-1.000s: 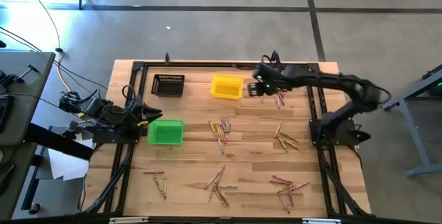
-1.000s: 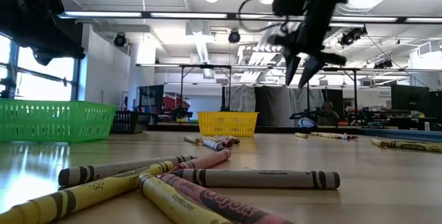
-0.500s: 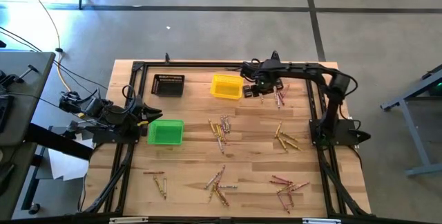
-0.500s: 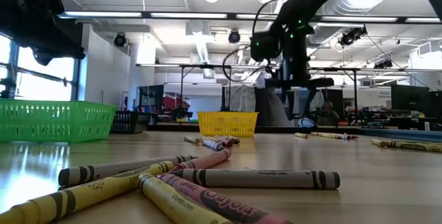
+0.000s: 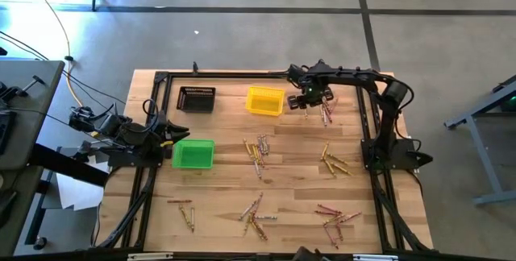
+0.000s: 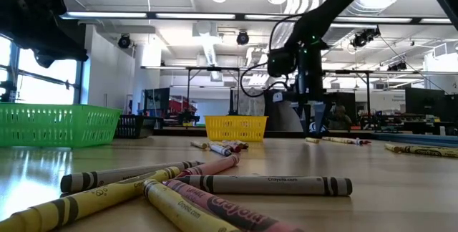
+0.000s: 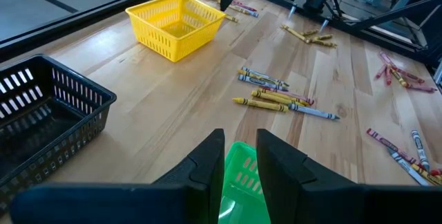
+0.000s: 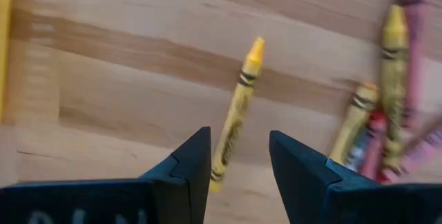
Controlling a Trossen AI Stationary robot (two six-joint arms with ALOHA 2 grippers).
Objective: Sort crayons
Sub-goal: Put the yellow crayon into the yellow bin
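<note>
a: high view first. how do the arms sit?
b: the right arm reaches across the far side of the table (image 5: pixel 218 172), its right gripper (image 5: pixel 310 100) low between the yellow bin (image 5: pixel 264 101) and a small cluster of crayons (image 5: pixel 325 114). the left arm is folded at the left edge, the left gripper (image 5: pixel 169 132) just beside the green bin (image 5: pixel 193 154). the black bin (image 5: pixel 197 98) stands to the left of the yellow one. more crayons lie in 5 or so loose groups over the middle and near side.

a: low view?
b: the right arm comes down to the right of the yellow bin (image 6: pixel 236 127). crayons lie close to the camera, the nearest ones cut off by the frame edge.

a: left wrist view?
b: the left gripper (image 7: pixel 239 156) has its fingers a narrow gap apart, holding nothing, right over the green bin (image 7: pixel 243 180), which is mostly hidden by them.

a: right wrist view?
b: the right gripper (image 8: pixel 238 160) is spread open, with a yellow crayon (image 8: pixel 237 117) lying on the wood in the gap, its end between the fingers. whether they touch it is hard to make out. other crayons lie off to one side, blurred.
</note>
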